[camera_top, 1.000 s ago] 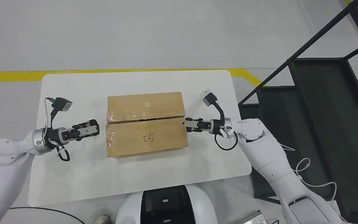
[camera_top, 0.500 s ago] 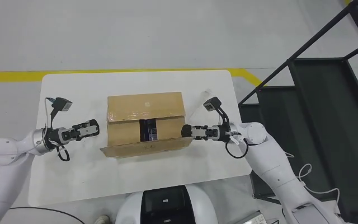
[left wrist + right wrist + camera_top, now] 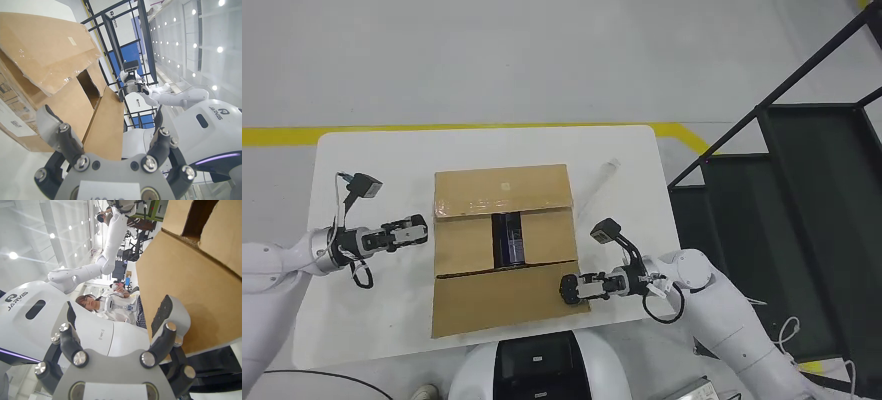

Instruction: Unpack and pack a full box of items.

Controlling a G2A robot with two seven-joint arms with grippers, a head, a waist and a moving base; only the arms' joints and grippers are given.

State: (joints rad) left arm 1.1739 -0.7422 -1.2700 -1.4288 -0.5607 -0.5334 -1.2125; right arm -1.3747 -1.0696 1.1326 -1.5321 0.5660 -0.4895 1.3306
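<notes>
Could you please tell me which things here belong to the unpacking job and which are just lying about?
Job: cardboard box, its near flap folded open, dark item inside, left gripper beside the box, right gripper at the flap's corner.
Lying about: clear plastic piece on the table, black stairs.

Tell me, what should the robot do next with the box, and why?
Probably lift the far flap next, likely with the left gripper, whose fingers are open beside the box. The near flap already lies folded out, but the far one covers part of the opening.
</notes>
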